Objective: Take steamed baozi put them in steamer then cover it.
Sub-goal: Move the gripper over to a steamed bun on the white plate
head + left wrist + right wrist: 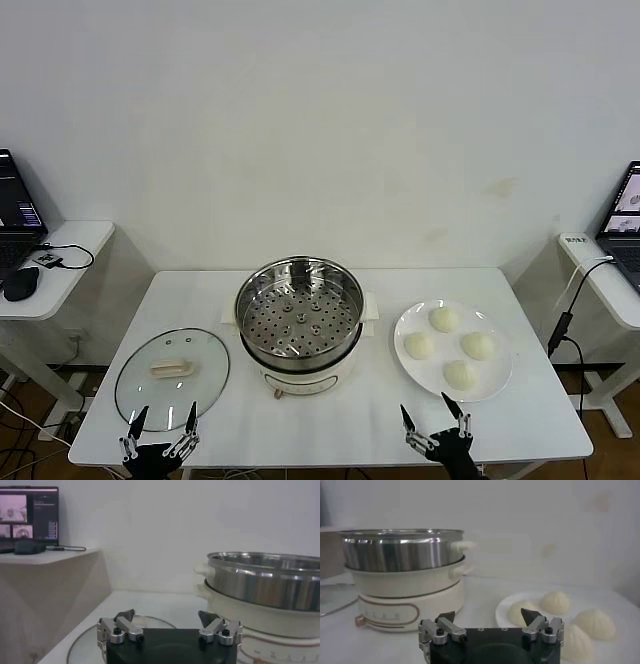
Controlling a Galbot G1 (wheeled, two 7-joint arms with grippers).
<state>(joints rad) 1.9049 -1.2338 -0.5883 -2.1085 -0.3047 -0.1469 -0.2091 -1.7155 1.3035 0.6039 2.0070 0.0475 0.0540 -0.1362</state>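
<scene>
Several cream-white steamed baozi point(447, 346) point(556, 602) lie on a white plate point(500, 382) at the table's right. The steamer point(299, 311) point(265, 580) point(402, 550), a shiny steel pot with a perforated tray on a cream base, stands uncovered at the table's middle. Its cover point(172, 377) point(90, 642), a glass lid with a cream bar handle, lies flat on the table to the left. My left gripper point(162, 419) point(167, 616) hovers open at the front edge by the cover. My right gripper point(430, 412) point(488, 615) hangs open at the front edge near the plate, holding nothing.
The white table point(340, 420) is flanked by side desks: a laptop point(15, 215) and mouse point(20, 284) on the left one, another laptop point(625, 225) with cables point(565, 310) on the right one. A white wall stands behind.
</scene>
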